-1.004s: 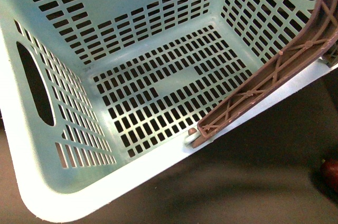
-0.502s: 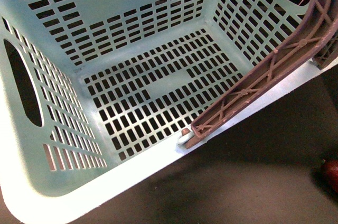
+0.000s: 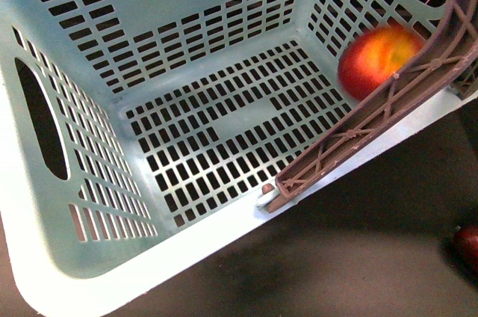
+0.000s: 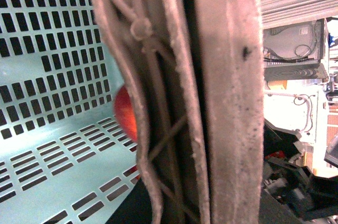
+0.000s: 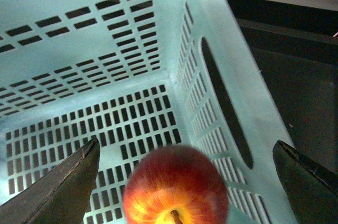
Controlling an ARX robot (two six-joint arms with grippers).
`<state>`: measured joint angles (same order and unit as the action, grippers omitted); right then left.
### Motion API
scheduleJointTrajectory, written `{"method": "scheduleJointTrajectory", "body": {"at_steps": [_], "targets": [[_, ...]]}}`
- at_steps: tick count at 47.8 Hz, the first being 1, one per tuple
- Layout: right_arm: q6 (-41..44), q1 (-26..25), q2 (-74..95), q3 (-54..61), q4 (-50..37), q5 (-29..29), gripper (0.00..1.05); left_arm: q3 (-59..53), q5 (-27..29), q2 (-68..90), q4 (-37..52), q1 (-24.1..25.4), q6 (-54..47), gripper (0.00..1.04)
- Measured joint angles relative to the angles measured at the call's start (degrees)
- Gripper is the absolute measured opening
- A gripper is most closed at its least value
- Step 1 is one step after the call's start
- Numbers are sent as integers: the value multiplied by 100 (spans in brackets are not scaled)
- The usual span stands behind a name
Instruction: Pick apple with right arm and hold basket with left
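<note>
Apple (image 5: 176, 184) lies centred between the fingers of the right gripper (image 5: 186, 145), which are spread wide and touch nothing. It is inside the mint-green basket (image 3: 187, 3), by the wall under the brown handle (image 4: 158, 102). You cannot tell the left gripper's grip.

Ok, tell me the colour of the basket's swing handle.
Brown lattice; the swing handle shows best in the front view.

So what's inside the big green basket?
One red and yellow apple, near the basket's right wall. Nothing else shows on the slotted floor. The brown handle covers the apple's lower edge and that corner, so I can't tell whether it touches the floor.
</note>
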<state>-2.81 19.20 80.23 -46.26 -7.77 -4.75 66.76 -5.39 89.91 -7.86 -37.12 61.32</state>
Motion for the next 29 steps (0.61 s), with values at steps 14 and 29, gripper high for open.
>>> {"method": "scheduleJointTrajectory", "body": {"at_steps": [14, 29], "targets": [[-212, -1021, -1305, 503, 184, -192, 96, 0, 61, 24, -13, 7, -20, 17], [-42, -1812, -2492, 1469, -450, 315, 87, 0, -7, 24, -13, 4, 0, 17]]}}
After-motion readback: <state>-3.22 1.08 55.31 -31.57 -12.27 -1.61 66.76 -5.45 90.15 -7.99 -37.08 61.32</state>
